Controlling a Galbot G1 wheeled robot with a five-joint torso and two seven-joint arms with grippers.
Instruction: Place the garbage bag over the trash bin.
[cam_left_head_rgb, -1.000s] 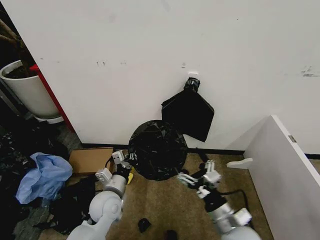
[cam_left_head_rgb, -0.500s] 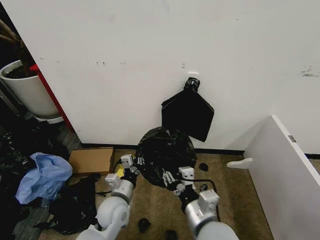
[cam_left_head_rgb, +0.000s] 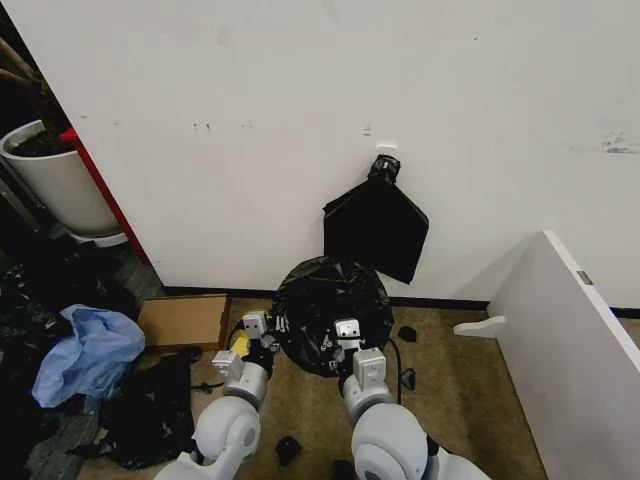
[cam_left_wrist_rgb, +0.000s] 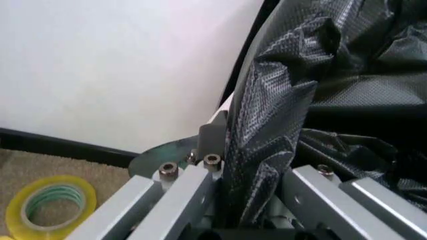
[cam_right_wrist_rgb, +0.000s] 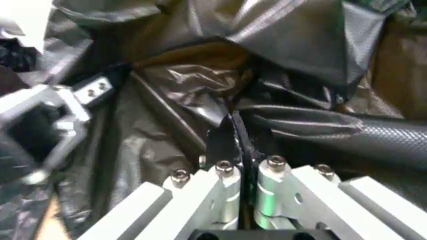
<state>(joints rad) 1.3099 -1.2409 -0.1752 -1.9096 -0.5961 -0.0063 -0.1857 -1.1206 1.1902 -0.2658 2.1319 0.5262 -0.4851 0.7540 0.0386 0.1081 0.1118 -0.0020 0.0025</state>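
Garbage bag (cam_left_head_rgb: 330, 305) draped over trash bin (cam_left_wrist_rgb: 223, 107) by wall; left gripper (cam_left_wrist_rgb: 250, 200) pinching bag fold at bin's edge, right gripper (cam_right_wrist_rgb: 239, 150) w/ fingers closed on film near front; recommend pulling hem down evenly, both sides, w/o tearing.

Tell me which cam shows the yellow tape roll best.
The left wrist view: the yellow tape roll with green inner layers lies flat on the carpet, its ring and hole plain to see. The head view shows a yellow sliver beside the left gripper. The right wrist view has crinkled black garbage bag.
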